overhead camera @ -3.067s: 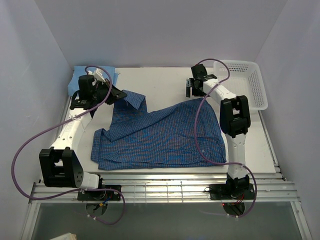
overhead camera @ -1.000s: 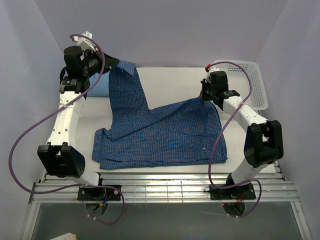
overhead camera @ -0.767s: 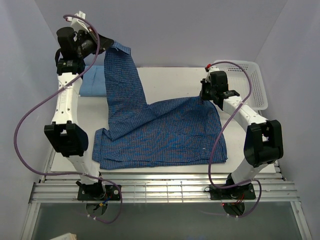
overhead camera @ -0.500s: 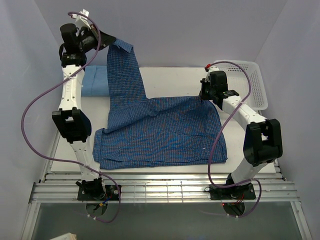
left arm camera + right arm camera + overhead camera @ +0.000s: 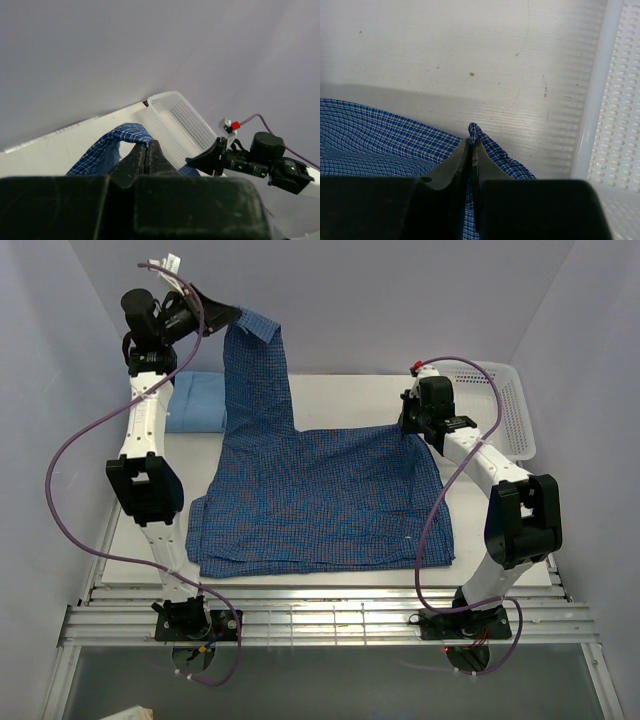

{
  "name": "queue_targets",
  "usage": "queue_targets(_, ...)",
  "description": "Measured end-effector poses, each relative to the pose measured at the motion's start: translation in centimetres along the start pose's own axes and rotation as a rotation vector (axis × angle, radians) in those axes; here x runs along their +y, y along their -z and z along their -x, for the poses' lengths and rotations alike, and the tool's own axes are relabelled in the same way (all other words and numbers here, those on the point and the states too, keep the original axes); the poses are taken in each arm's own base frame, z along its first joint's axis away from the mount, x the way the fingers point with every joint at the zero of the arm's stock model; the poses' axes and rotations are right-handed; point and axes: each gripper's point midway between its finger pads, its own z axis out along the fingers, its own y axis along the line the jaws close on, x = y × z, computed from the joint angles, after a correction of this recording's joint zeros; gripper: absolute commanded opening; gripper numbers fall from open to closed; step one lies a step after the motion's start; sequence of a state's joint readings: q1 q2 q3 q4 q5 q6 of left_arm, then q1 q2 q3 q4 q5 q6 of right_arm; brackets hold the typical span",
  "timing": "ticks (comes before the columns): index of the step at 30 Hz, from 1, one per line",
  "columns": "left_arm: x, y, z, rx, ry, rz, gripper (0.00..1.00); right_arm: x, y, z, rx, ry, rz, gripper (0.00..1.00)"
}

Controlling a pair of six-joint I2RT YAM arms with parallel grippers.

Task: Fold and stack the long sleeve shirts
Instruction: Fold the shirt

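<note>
Shirt in dark check (image 5: 320, 500) clamped in left end effector (image 5: 236, 318) and right end effector (image 5: 405, 430), light blue shirt (image 5: 195, 402) half hidden

The left arm (image 5: 140, 440) and right arm (image 5: 478, 462) have white links and blocky black joints, each trailing a purple cable (image 5: 46, 490). The left gripper (image 5: 146, 150) and right gripper (image 5: 471, 145) are black, with a red tag (image 5: 235, 125) beside the right gripper.

A raised band of the dark blue checked cloth shirt (image 5: 330, 500) hangs like a curtain from the left gripper (image 5: 233, 317) down to the white table (image 5: 340, 400), blocking the way between the far-left corner and the middle. Left of it lies the plain light blue folded shirt (image 5: 195, 402). The far strip of table from that band across to the right gripper (image 5: 405, 429) is bare. The white plastic mesh basket (image 5: 515, 415) crowds the far right, just beside that gripper. A bare strip runs along the checked shirt's right side.
</note>
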State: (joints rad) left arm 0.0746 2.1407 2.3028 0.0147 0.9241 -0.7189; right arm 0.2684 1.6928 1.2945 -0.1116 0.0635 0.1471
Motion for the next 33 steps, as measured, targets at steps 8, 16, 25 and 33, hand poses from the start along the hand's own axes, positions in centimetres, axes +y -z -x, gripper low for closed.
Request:
queue_targets(8,-1.0,6.0,-10.1,0.107,0.234,0.153,0.0,0.1,0.3,-2.2,0.027,-0.003,0.018,0.08)
queue_targets(16,-9.2,13.6,-10.2,-0.024,0.193,0.319,0.0,0.0,3.7,-5.4,0.046,-0.014,0.035,0.08)
queue_targets(25,-13.3,20.9,-16.2,0.0,0.292,0.491,0.0,0.3,6.4,-8.4,0.061,-0.066,0.06,0.08)
queue_targets(33,-16.1,25.2,-19.6,0.111,0.338,0.616,0.0,0.9,7.9,-10.9,0.103,-0.093,0.099,0.08)
